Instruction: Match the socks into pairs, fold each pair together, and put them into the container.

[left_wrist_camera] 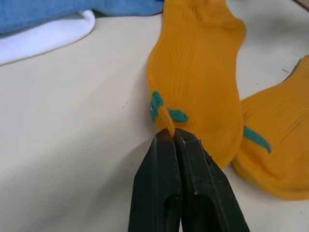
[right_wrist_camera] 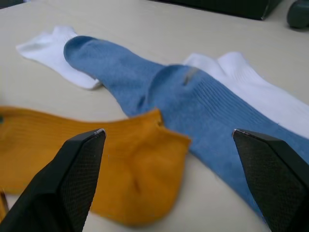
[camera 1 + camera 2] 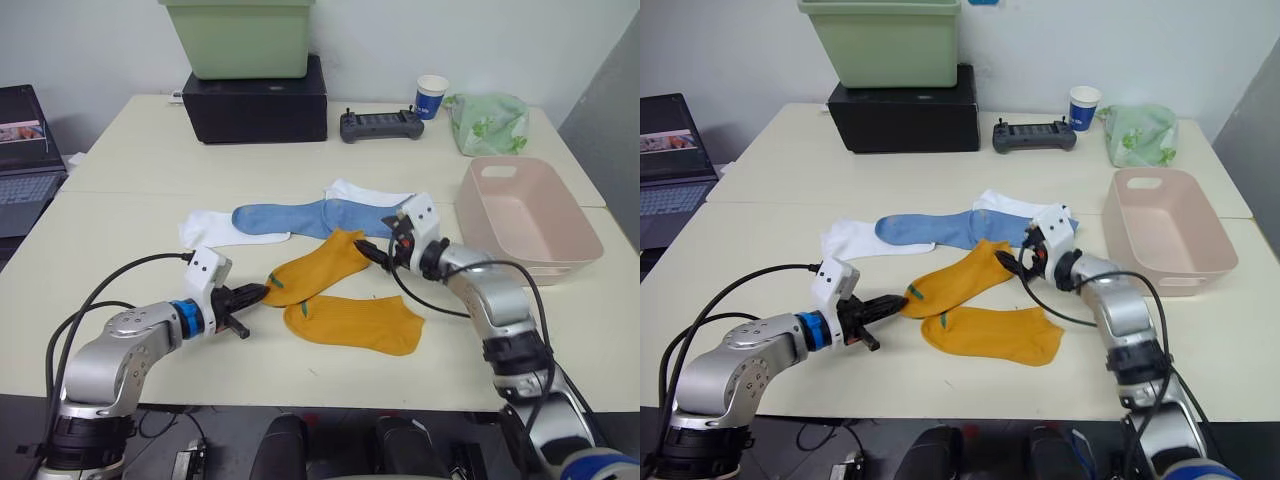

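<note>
Mustard-orange pair: two ribbed ankle socks with green marks lie near the table's front edge; the upper mustard sock (image 3: 318,265) slants toward the blue ones, and the lower mustard sock (image 3: 355,322) lies flat just beside it, touching or nearly so.
Left gripper (image 1: 170,137): your black fingers are pressed together on a thin ridge of the upper sock's toe edge, right by its green mark.
Right gripper (image 2: 169,137): your fingers stand wide apart, holding nothing, hovering just over the far end of that same sock.
Other socks: two light blue socks (image 3: 300,216) overlap in a line behind the orange ones, with the white socks (image 3: 205,228) poking out at each end beneath them.
Pink tub: the pale pink rectangular plastic container (image 3: 580,240) sits empty on your right, well apart from the orange socks.
Risk, thin pinch: you hold only a small fold of fabric, so a quick pull could let it slip free.
Risk, dragging: the upper sock's far end touches a blue sock, so lifting may tug that one along.
Risk, right closure: if you close low here, you may catch blue fabric together with orange.
Risk, pairing: pulling sideways could shove the lower sock out of line before you fold.
</note>
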`<action>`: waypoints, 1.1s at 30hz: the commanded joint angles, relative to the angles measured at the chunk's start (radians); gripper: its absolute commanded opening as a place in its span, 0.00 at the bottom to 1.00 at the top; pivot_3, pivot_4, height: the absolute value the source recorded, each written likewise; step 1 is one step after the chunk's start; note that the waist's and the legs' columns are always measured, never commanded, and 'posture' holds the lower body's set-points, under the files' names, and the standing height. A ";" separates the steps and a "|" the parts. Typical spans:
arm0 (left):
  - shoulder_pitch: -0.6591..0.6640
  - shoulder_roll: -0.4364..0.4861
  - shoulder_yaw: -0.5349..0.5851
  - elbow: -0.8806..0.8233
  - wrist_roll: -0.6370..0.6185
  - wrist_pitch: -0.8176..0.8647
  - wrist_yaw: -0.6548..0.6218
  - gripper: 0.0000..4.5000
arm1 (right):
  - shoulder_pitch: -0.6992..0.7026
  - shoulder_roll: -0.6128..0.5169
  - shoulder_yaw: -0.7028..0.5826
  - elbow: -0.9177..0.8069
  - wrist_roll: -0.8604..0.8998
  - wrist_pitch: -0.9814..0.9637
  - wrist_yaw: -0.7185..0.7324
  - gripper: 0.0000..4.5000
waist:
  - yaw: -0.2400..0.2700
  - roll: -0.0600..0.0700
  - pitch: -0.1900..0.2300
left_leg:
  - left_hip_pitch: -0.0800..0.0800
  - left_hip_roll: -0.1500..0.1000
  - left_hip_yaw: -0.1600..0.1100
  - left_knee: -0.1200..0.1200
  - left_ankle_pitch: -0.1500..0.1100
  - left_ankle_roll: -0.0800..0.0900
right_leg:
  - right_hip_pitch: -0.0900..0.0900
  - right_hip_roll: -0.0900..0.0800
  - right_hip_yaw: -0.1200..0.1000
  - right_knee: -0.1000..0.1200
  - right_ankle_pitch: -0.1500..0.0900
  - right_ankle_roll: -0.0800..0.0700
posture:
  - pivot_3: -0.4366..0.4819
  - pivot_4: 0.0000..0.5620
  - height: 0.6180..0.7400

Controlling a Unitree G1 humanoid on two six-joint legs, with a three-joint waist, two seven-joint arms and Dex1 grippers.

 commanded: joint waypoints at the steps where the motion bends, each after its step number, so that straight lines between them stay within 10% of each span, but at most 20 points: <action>1: -0.017 -0.003 -0.001 -0.038 -0.002 -0.012 0.016 0.01 | -0.034 -0.008 0.027 0.066 -0.018 -0.024 0.026 1.00 | -0.003 0.000 0.000 | 0.000 0.000 0.000 0.000 0.000 0.000 | 0.000 0.000 0.000 0.000 0.000 0.000 | 0.48 0.27 1.00; 7: -0.006 0.004 -0.003 -0.037 0.001 -0.023 0.019 0.00 | -0.100 0.018 0.043 0.222 -0.050 -0.082 0.027 0.87 | -0.010 0.000 0.000 | -0.001 0.001 0.002 -0.001 0.000 0.000 | -0.003 0.000 0.001 0.001 0.000 0.000 | 0.48 0.27 1.00; 18: 0.021 0.011 0.005 -0.021 0.013 -0.060 0.015 0.00 | -0.136 0.031 -0.008 0.276 -0.005 -0.078 0.040 0.01 | -0.009 0.000 0.000 | -0.001 0.001 0.002 -0.001 0.000 0.000 | -0.003 0.000 0.001 0.001 0.000 0.000 | 0.48 0.27 1.00; 33: -0.067 0.031 0.027 -0.068 -0.115 -0.014 -0.055 0.00 | 0.166 -0.062 -0.160 -0.504 0.240 0.456 -0.058 0.01 | -0.005 0.000 0.000 | -0.003 0.001 0.001 -0.001 0.000 0.000 | -0.003 0.000 0.001 0.001 0.000 0.000 | 0.48 0.27 1.00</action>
